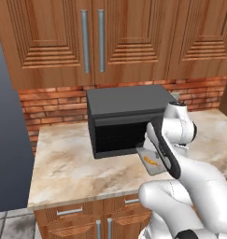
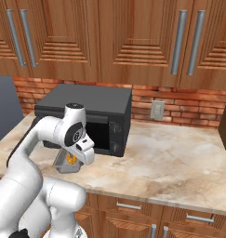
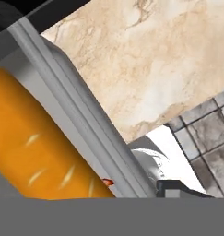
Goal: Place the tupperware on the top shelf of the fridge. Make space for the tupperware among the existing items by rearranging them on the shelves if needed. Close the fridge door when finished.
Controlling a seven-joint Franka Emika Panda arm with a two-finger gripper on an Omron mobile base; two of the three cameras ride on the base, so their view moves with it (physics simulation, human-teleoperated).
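Observation:
The tupperware point(image 1: 150, 161) is a shallow grey tray with orange carrot pieces, tilted just above the counter in front of the microwave. My gripper point(image 2: 76, 159) reaches down onto its right rim and looks shut on it, its fingers hidden by the hand. In the hand view the tupperware point(image 3: 62, 115) sits very close, its grey rim running diagonally beside a large orange carrot piece point(image 3: 35, 147). A tall grey wall stands at the left edge. The fridge, its door, top shelf, other shelves and the existing items are out of view.
A big black microwave point(image 1: 124, 119) stands on the marble counter point(image 1: 63, 168) right behind the tray. Wooden wall cabinets point(image 2: 133, 37) hang above, with a brick backsplash and a wall outlet point(image 2: 156, 110). Counter drawers point(image 2: 133, 207) lie below; grey floor tiles point(image 3: 205, 138) show past the counter edge.

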